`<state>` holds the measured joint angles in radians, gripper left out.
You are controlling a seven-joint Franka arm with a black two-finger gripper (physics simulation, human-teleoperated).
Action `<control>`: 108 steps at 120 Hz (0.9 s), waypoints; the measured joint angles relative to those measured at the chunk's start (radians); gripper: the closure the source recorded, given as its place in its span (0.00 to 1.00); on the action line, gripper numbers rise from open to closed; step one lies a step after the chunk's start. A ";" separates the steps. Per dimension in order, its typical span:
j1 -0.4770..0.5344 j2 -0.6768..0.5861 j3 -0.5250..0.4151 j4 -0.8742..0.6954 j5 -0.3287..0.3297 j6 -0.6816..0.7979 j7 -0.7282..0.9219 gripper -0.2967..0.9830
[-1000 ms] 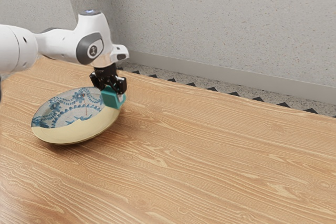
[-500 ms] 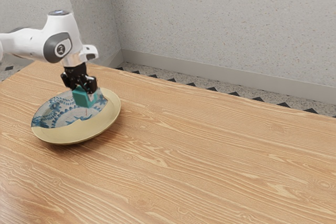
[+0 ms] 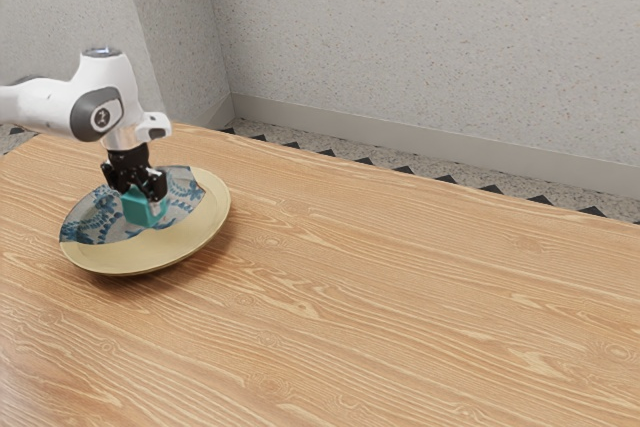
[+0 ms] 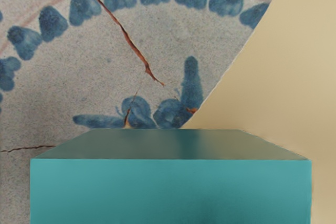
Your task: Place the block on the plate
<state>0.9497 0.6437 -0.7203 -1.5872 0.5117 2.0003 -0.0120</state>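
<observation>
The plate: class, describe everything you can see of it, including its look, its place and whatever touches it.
The plate is round and shallow, and looks ceramic. One part is greyish white with blue floral motifs and reddish-brown cracks; the rest is plain cream-yellow. It lies face up on the wooden table, toward the exterior view's left. The teal block, gripped above it, may or may not touch it; I cannot tell.

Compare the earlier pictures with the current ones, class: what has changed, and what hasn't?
The arm has carried the teal block toward the exterior view's left and down, from near the rim of the plate to over its middle. The jaws still hold the block; nothing was let go. The plate and table stayed put.
</observation>
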 joint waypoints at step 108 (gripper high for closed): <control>-0.021 -0.209 -0.045 0.048 -0.102 -0.180 0.063 0.24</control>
<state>0.9292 0.4350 -0.7658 -1.5391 0.4095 1.8201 0.0509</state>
